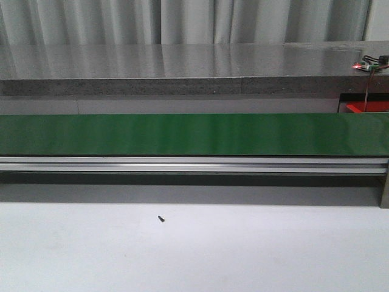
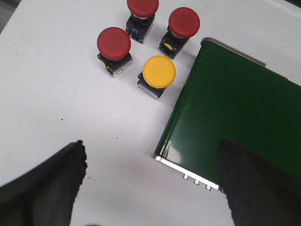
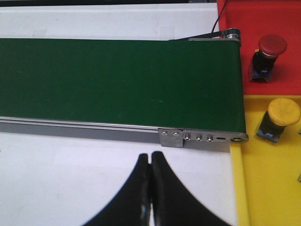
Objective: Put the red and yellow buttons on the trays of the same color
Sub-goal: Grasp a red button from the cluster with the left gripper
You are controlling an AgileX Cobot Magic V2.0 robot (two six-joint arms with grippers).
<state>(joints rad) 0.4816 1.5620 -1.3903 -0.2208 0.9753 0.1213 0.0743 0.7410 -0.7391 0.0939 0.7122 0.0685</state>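
Observation:
In the left wrist view, three red buttons [image 2: 114, 44] [image 2: 142, 8] [image 2: 184, 23] and one yellow button [image 2: 159, 72] stand on the white table beside the end of the green belt [image 2: 235, 113]. My left gripper [image 2: 150, 150] hangs open above bare table, short of the buttons, holding nothing. In the right wrist view, a red button [image 3: 269, 49] stands on the red tray [image 3: 263, 19] and a yellow button [image 3: 280, 117] on the yellow tray [image 3: 268, 188], past the belt's other end. My right gripper [image 3: 151, 155] is shut and empty over white table near the belt's rail.
The front view shows the long green conveyor belt [image 1: 194, 134] on an aluminium rail [image 1: 194, 164], a grey counter [image 1: 182, 64] behind it, a small black screw [image 1: 161, 218] on the white table and a corner of something red [image 1: 366, 107] at right. Neither arm appears there.

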